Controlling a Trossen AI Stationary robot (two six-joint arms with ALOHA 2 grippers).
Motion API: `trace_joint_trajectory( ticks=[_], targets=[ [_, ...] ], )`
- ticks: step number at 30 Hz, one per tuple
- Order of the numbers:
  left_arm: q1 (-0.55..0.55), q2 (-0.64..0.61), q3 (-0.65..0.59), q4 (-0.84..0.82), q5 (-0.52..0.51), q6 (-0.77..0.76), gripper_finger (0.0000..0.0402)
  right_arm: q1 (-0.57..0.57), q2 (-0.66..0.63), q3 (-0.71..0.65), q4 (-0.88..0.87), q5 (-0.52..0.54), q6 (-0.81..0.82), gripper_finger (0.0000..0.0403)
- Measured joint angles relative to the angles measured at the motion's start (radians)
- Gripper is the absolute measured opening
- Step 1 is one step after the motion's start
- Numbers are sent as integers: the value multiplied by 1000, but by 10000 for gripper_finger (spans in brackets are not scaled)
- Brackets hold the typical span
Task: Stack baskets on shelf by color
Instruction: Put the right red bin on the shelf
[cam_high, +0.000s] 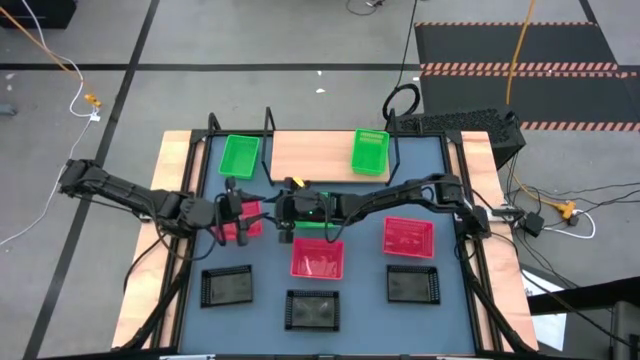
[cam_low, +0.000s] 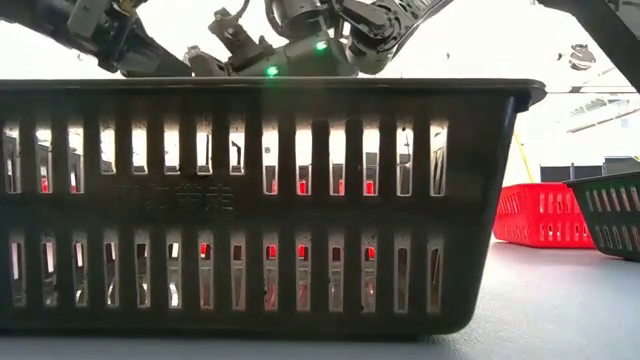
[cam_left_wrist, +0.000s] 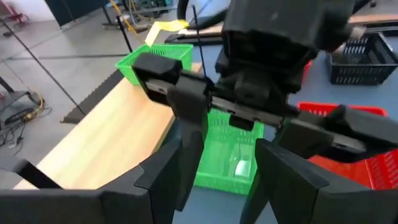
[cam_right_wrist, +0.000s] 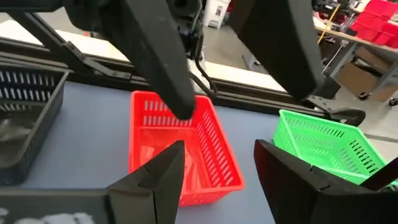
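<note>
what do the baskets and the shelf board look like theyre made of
The baskets, such as the nearest black one, look like moulded plastic: thin slotted walls, rolled rim, slight sheen. The shelf board looks like pale wood or laminate, matte with faint grain; its frame seems to be black metal.

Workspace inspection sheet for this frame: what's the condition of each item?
Surface: blue-grey tabletop, bare between baskets.
Job's things: shelf holds one green basket, at its right end; another is on the table just left of the shelf. The third green basket is on the table beneath the arms. Three pink-red baskets and three black baskets are on the table, unstacked.
Clutter: nothing seen.
Grippers: left tool open, over the table in front of the shelf; right tool open, facing it closely.
Cables: floor cables beside the table.
Surroundings: hazard-striped mat on the floor.
</note>
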Motion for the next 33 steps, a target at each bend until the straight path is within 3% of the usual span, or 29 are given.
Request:
trace_joint_trajectory(
  ticks=[9,28,33],
  targets=[
    [-1,1,0,-5,0,-70,202,-12,2,0,-64,-25,73,187],
    [30,2,-31,-44,2,-79,202,-4,2,0,-92,-24,8,187],
    [46,2,-32,-68,2,-88,202,24,-64,-2,-221,-24,-19,186]
  ],
)
